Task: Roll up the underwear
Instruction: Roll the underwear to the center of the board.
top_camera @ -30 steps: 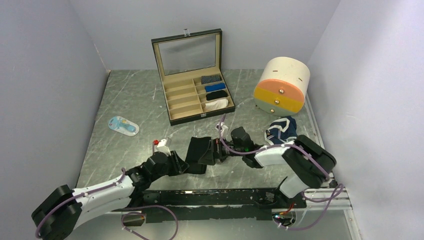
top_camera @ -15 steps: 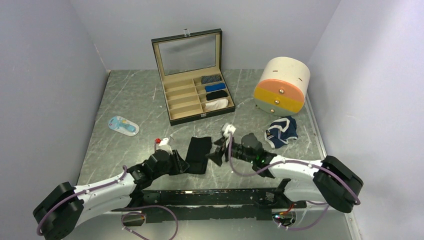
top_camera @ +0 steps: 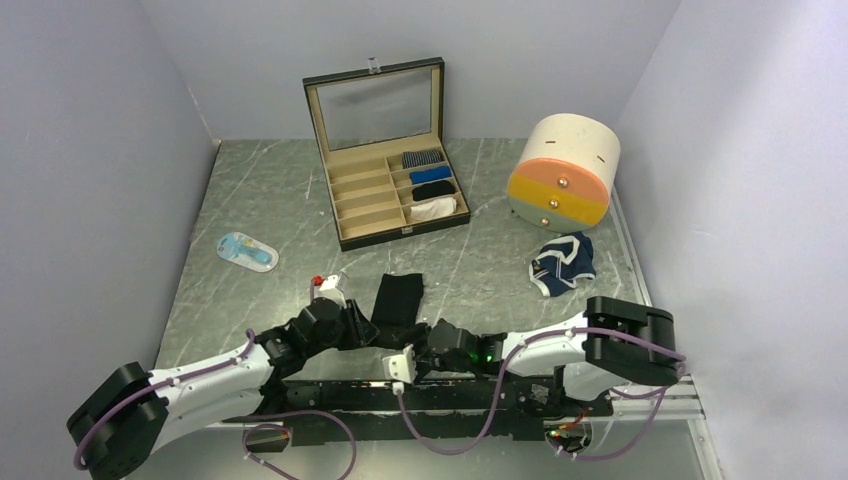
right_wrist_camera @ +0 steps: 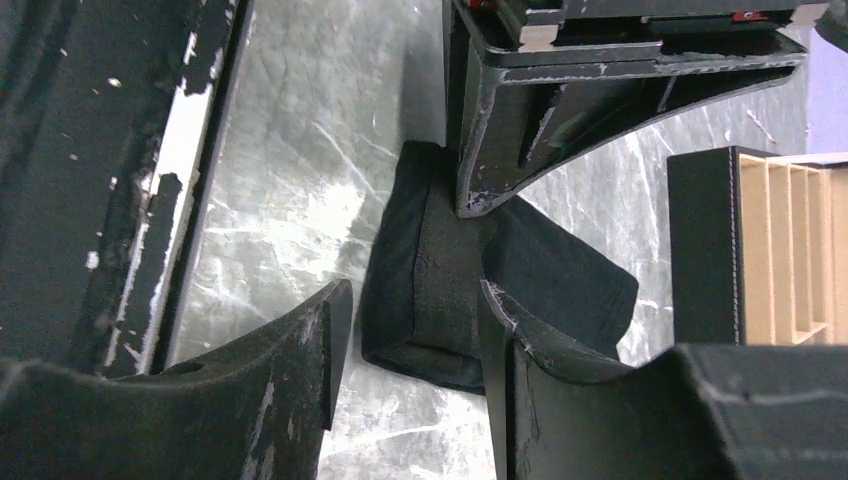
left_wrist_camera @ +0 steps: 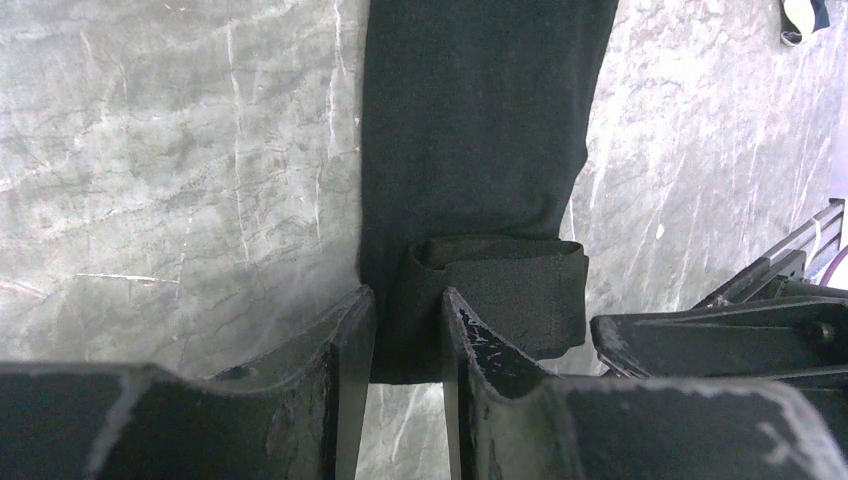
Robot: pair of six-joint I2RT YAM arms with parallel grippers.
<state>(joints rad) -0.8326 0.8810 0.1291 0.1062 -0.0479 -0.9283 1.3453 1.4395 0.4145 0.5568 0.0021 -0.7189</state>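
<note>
Black cloth filled the left wrist view: the black underwear (left_wrist_camera: 480, 120) lay as a long flat strip on the grey marbled tabletop (left_wrist_camera: 150, 150), its near end turned over into a short, thick roll. The left gripper (left_wrist_camera: 405, 330) was clamped on the left end of that roll, with a finger pressed to each side of it. In the right wrist view the same roll lay crosswise between the fingers of the right gripper (right_wrist_camera: 410, 340). Its jaws stood apart astride the roll, one finger close against the cloth and the other with a sliver of tabletop showing between it and the roll. The left gripper's fingertips came down onto the roll from above, and the black wall of a tan-lined case (right_wrist_camera: 705, 250) stood beyond at the right. From the top camera the black underwear lay near the middle of the tabletop's near edge, stretched toward the far edge, with both grippers meeting at its near end. The navy underwear (top_camera: 563, 262), trimmed in white, lay crumpled near the right edge, apart from both arms, just in front of a round cream drawer unit (top_camera: 563, 165) with orange and yellow fronts. The case stood open near the far edge, holding four cloth rolls (top_camera: 428, 185) in its right-hand compartments: striped grey, blue, black and white. A small blue-and-white packet (top_camera: 247, 250) lay toward the left edge.
</note>
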